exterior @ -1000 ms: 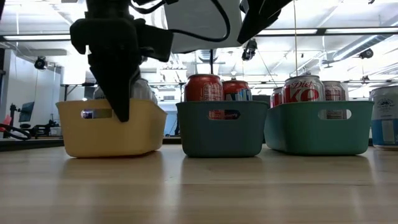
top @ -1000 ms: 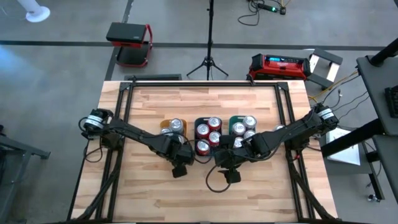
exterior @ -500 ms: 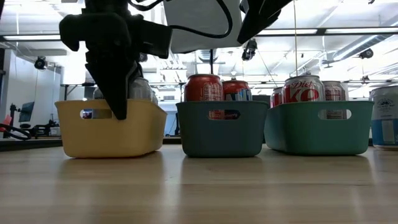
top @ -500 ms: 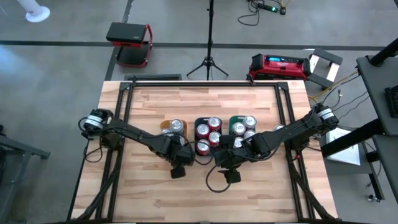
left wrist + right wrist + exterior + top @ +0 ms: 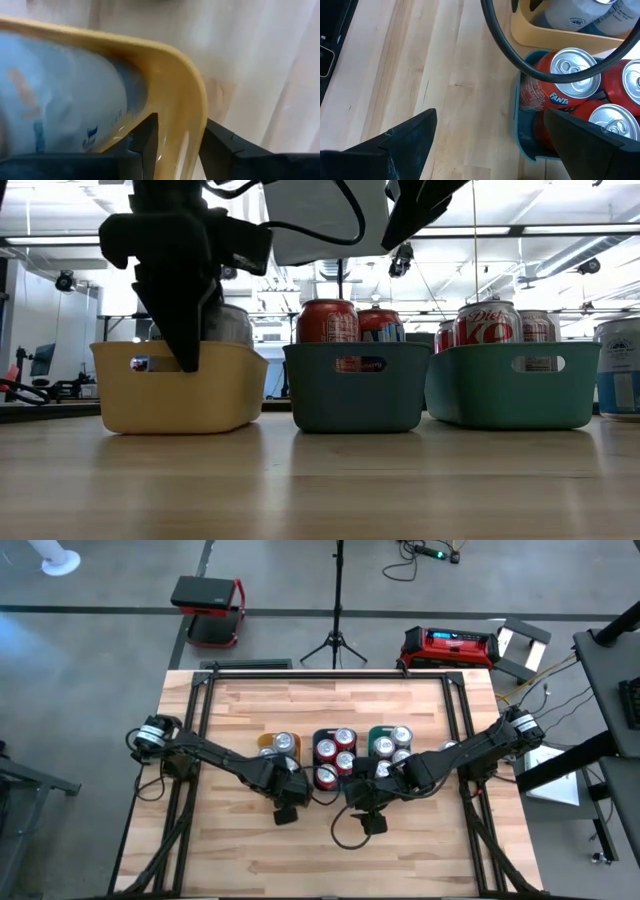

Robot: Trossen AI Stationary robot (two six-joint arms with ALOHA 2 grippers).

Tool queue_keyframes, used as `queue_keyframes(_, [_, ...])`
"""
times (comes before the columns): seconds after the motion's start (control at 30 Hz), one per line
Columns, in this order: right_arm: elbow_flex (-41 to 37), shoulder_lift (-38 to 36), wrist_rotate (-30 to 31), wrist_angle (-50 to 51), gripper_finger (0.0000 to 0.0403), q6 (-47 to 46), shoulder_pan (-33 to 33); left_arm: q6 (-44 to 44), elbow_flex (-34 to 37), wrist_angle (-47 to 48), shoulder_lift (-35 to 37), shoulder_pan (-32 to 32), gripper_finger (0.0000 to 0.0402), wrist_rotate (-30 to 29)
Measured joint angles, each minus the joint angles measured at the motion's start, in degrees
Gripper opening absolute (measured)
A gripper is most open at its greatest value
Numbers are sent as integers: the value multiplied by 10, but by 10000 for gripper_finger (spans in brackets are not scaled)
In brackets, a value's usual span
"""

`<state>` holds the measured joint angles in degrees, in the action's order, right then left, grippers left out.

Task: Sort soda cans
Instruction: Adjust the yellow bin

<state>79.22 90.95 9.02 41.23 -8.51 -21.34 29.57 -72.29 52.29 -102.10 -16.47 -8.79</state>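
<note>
three bins are sitting in a row mid-table in the high view: a yellow bin [image 5: 266, 743] on the left, a dark teal bin [image 5: 318, 736] in the middle, a green bin [image 5: 377, 733] on the right, all holding soda cans [image 5: 335, 757] with silver tops. the left gripper [image 5: 287, 780] is hanging over the near right corner of the yellow bin; the right gripper [image 5: 366, 792] is waiting just in front of the middle bin, a black cable [image 5: 340, 831] looping on the wood table [image 5: 240, 850] beside it.

low view — the left gripper [image 5: 187, 355] is pointing down at the yellow bin's [image 5: 150, 395] front wall. red cans are standing upright in the teal bin [image 5: 355, 395], silver-and-red cans in the green bin [image 5: 515, 390]; a pale can [image 5: 620, 370] is standing on the table at the right edge.

left wrist view — the dark fingers [image 5: 146, 142] are straddling the yellow rim [image 5: 185, 100], one inside and one outside, pinching the wall; a pale blue-white can [image 5: 60, 100] is standing just behind it.

right wrist view — the right fingers [image 5: 407, 135] are spread wide over bare wood, gripping nothing; red cans [image 5: 567, 75] are showing in the teal bin [image 5: 525, 145], pale cans in the yellow bin [image 5: 545, 37] beyond.
</note>
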Motion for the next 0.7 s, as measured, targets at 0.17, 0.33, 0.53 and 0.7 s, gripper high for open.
queue_keyframes(0.17, [0, 0, 0, 0, 364, 0, 0, 1, 0, 10, 0, 0, 112, -23])
queue_keyframes(0.33, [0, 0, 0, -1, 364, 0, 0, 1, 0, 12, 0, 1, 112, -29])
queue_keyframes(0.53, [0, 0, 0, -4, 364, 1, 0, 0, 0, 14, 8, 1, 112, -28])
queue_keyframes(0.7, [0, -1, 0, -34, 364, 14, 0, -2, -16, 34, 28, 0, 112, -26])
